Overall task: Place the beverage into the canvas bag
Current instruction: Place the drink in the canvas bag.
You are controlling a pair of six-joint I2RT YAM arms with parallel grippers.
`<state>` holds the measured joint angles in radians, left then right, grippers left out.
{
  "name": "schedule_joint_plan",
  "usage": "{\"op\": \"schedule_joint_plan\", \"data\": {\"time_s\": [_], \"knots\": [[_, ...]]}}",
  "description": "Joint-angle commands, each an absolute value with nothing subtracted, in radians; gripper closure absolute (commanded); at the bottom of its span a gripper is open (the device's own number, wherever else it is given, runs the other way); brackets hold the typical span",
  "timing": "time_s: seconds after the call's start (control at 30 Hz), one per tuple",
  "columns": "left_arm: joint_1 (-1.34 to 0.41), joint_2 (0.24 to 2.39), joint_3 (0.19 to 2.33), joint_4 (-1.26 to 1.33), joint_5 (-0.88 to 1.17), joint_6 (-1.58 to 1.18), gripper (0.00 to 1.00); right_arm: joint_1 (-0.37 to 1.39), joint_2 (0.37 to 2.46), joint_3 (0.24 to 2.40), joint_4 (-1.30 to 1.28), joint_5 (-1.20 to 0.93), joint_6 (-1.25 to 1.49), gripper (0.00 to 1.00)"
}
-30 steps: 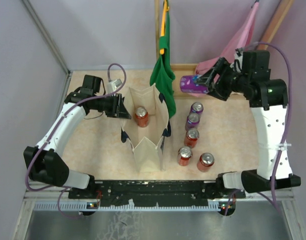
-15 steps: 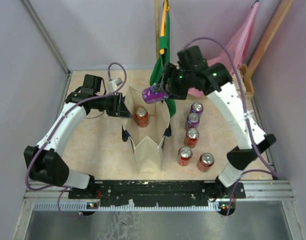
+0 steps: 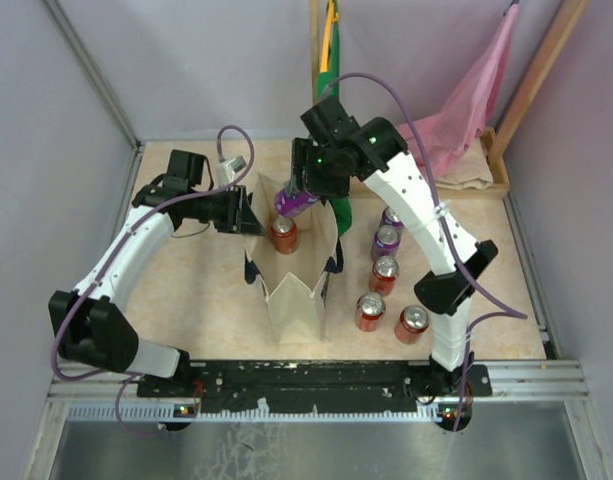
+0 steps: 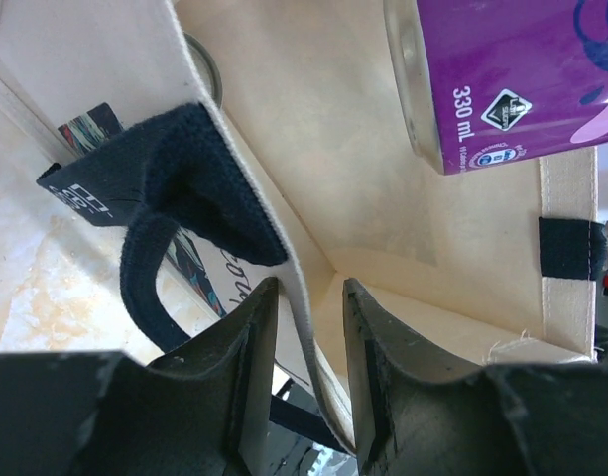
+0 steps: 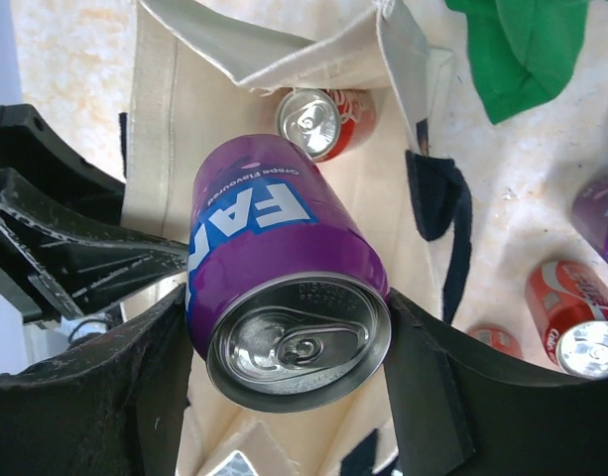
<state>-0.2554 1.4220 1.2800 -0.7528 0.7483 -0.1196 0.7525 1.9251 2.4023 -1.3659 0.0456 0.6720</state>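
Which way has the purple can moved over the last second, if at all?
Yes. In the top view the right gripper carried the purple can leftward, from near the pink bag to above the open canvas bag.

Cream canvas bag (image 3: 298,300), navy handles (image 4: 189,174); purple can (image 5: 274,253); red can (image 3: 284,234); green cloth (image 5: 527,45).

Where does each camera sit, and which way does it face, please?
Top external: fixed above and behind the robot, looking down on the table; left arm and right arm show.
Left wrist: on the left arm, looking along the left gripper part open around the canvas bag wall.
Right wrist: looking down past the right gripper holding the purple can over the bag's mouth.
Shared: all three show bag and can.
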Motion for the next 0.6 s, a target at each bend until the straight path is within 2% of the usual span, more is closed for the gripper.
{"op": "schedule_joint_plan", "data": {"time_s": [0.0, 0.33, 0.57], "knots": [[-0.259, 1.405, 1.250, -0.712, 0.754, -0.106, 0.61, 0.778, 1.909, 2.416, -1.342, 0.105, 0.638, 1.00], [-0.259, 1.406, 1.236, -0.710, 0.747, -0.103, 0.62, 0.810, 1.948, 2.370, -1.364, 0.127, 0.604, 1.00], [-0.258, 1.406, 1.250, -0.716, 0.731, -0.098, 0.62, 0.824, 1.914, 2.227, -1.283, 0.169, 0.595, 1.00]]}}
